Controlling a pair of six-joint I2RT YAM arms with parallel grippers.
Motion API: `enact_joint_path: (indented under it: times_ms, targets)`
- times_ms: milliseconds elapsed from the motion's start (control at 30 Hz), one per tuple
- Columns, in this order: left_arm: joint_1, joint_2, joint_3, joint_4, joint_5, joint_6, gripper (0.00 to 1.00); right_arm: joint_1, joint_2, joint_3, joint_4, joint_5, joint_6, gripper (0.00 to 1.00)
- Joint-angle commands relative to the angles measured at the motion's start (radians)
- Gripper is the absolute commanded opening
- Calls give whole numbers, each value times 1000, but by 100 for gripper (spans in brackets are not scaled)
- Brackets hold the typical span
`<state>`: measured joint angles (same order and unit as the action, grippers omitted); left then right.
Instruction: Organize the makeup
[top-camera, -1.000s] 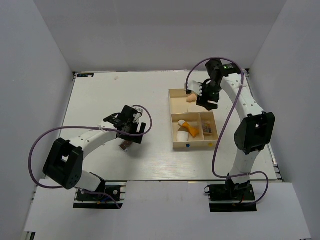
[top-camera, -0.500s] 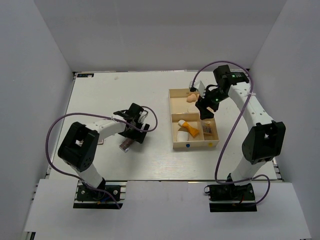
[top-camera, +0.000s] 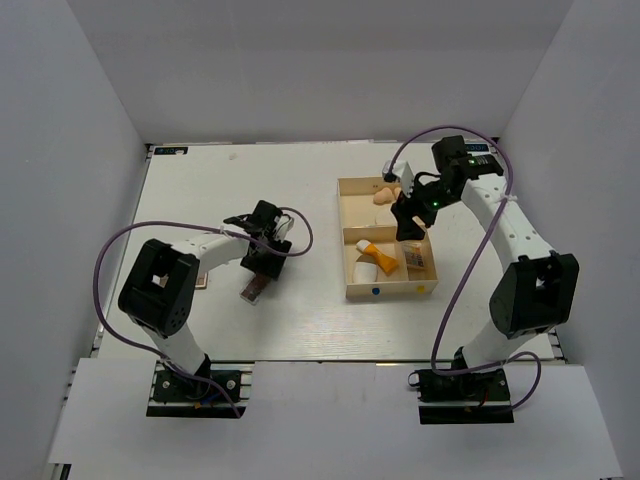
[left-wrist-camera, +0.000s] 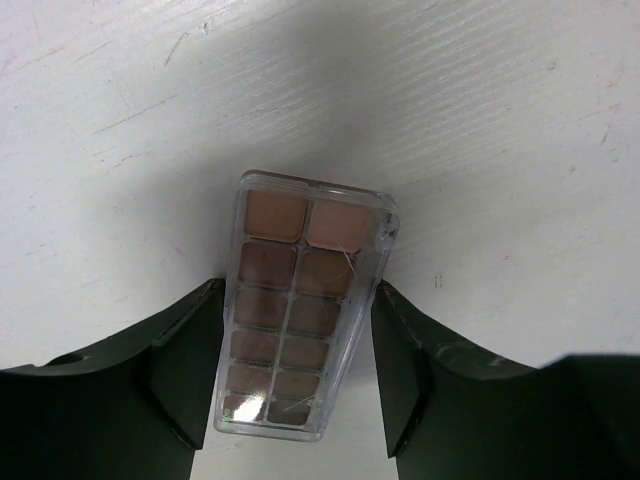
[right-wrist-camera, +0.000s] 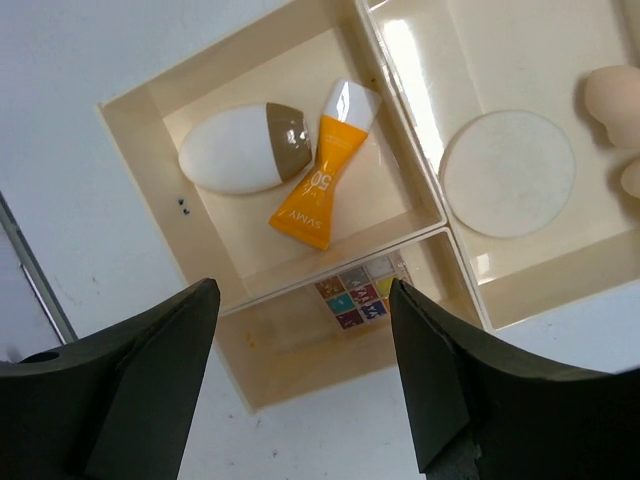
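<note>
Left hand (left-wrist-camera: 297, 288) part-open around palette (left-wrist-camera: 300, 320)

The long palette (left-wrist-camera: 300, 310), clear-cased with brown and pink pans, lies flat on the table (top-camera: 200, 190), well apart from the tray (right-wrist-camera: 160, 170), at its 9 o'clock; in one compartment the white egg-shaped piece (right-wrist-camera: 235, 150) lies on its side; the orange white-capped tube (right-wrist-camera: 325, 175) lies just beside it at 3 o'clock; the small square compact (right-wrist-camera: 355, 290) lies at the tube's 3 o'clock; the round cream puff (right-wrist-camera: 508, 173) lies flat at its 12 o'clock, with two peach sponges (right-wrist-camera: 612, 100) beyond.
</note>
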<state>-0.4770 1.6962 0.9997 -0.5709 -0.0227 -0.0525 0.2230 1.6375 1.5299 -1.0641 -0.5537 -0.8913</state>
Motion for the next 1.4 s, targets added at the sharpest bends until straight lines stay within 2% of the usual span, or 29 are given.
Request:
enact_joint_path:
  times_ms: [0,67,100,200,267,300,333,367,400,433,467,500,633,733,800,867,1100,1333,1367]
  targets:
    - [8,22,31,-23,84,0,29,-11,-96,-26,131,-28,101,74]
    - [8,2,68,-29,142,-6,19,-22,-164,-88,220,-12,144,78]
    - [8,-9,79,-26,164,-12,18,-22,-189,-115,322,0,190,80]
    - [-1,-65,129,-6,268,-30,17,-33,-231,-169,427,70,291,86]
    - [-12,-87,181,14,389,-53,17,-53,-226,-171,461,119,357,87]
    - [-12,-96,200,44,441,-69,17,-63,-222,-171,472,136,385,79]
    - [-23,-93,233,63,493,-88,16,-68,-220,-171,484,135,400,52]
    - [-23,-90,249,87,538,-140,16,-74,-223,-171,495,133,417,38]
    - [-35,-81,261,142,606,-170,16,-95,-222,-169,503,132,433,28]
    - [-35,-73,273,175,630,-202,16,-100,-226,-168,513,126,458,12]
    - [-49,-67,286,216,653,-275,16,-106,-231,-163,520,121,471,2]
    - [-66,-58,292,289,685,-311,16,-122,-235,-163,530,120,483,0]
    - [-110,18,318,486,724,-487,16,-162,-293,-194,614,153,583,0]
    - [-153,109,376,661,738,-656,16,-194,-333,-231,705,274,678,0]
    - [-184,160,419,736,751,-731,16,-197,-343,-235,713,342,706,0]
    - [-205,247,489,798,751,-822,16,-211,-355,-238,713,347,715,0]
    - [-295,445,747,711,617,-948,16,-251,-421,-289,743,345,746,0]
    - [-356,496,829,602,411,-1018,14,-280,-456,-336,760,339,765,0]
    - [-356,499,836,535,386,-1018,14,-283,-459,-341,762,337,767,0]
